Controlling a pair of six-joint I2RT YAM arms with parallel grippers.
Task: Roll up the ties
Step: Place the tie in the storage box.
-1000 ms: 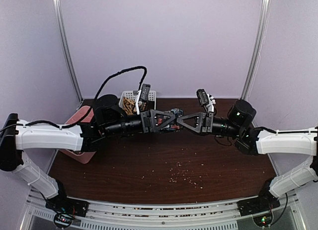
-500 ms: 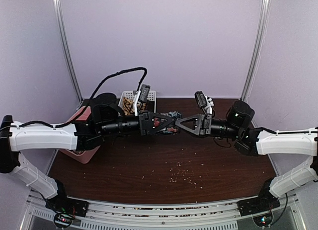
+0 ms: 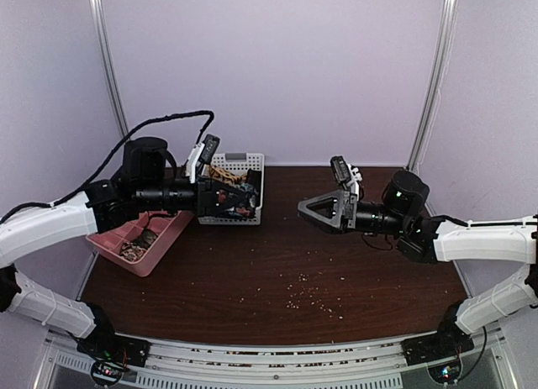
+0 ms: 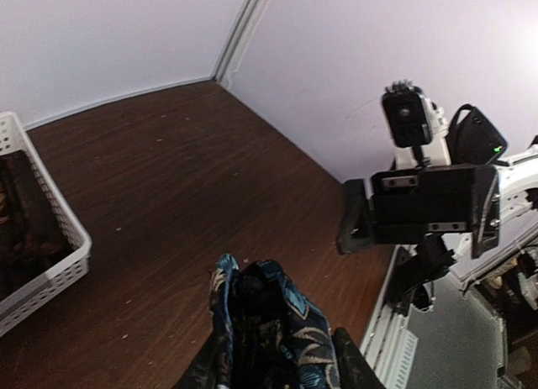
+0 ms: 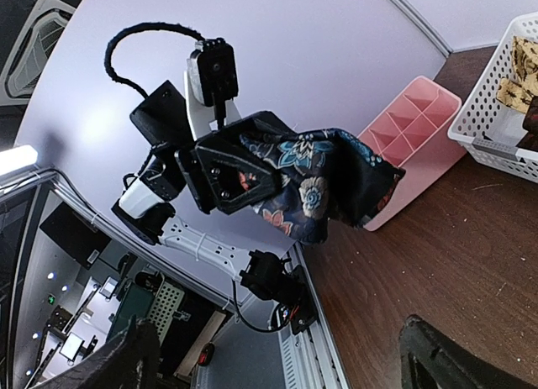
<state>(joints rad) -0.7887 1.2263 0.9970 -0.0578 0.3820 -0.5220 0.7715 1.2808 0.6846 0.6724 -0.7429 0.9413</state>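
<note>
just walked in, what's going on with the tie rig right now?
The left gripper is shut on a bunched dark floral-patterned fabric necktie, holding it in the air beside the white perforated plastic basket. The right gripper is open and empty, hanging over the brown wooden table and facing the left one. Tan patterned fabric lies in the basket. A pink plastic tray sits at the left edge.

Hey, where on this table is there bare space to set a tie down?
The table is bare across the front, from the pink tray to the right arm, save crumbs. A gap lies between white basket and right pincer. Back-left is crowded: basket, tray, left pincer holding the floral tie.
</note>
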